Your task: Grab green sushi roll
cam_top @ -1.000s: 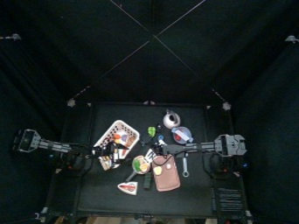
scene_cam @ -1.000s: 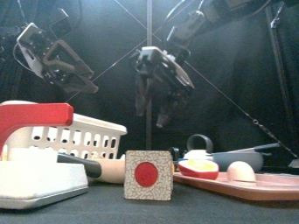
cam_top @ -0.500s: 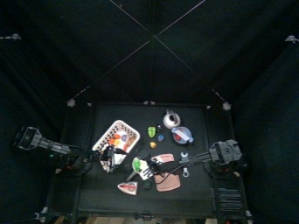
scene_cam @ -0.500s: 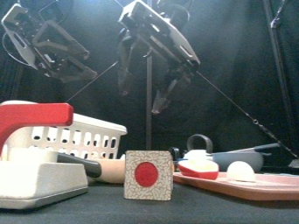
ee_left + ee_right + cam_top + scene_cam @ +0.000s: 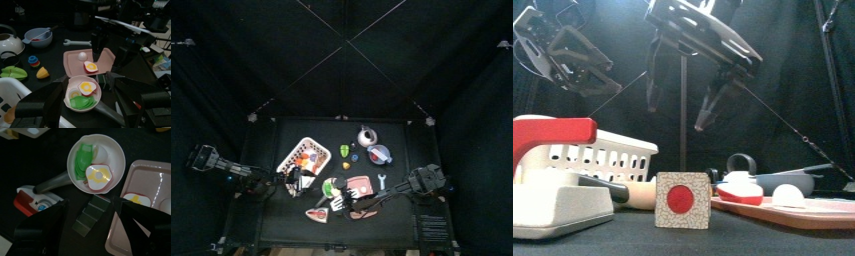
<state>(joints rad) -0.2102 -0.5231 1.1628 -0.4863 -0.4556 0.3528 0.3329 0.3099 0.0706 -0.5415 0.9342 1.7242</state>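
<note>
- the green lettuce leaf [image 5: 84, 158] lies inside a white bowl [image 5: 117, 152], against the bowl's wall. a white-and-yellow egg piece [image 5: 99, 175] sits just beside it in the same bowl.
- in the top view the bowl sits about midway between the counter's left and right edges, on the half nearer the front edge. a pink tray [image 5: 143, 228] is just beside it.
- the right gripper [image 5: 92, 210] hangs above the dark green sushi roll beside the bowl with its jaws spread as wide as they go, holding nothing. the right wrist view looks almost straight down into the bowl.
- the left gripper [image 5: 87, 80] hovers on the bowl's other side. its jaws also look spread, and it holds nothing.
- step in hand, as a judgement: the approach. nothing has been grabbed yet.
- the next move likely calls for the right arm to line its jaws up over the dark green roll. it would then come down beside the bowl without striking it and close across the roll.
</note>
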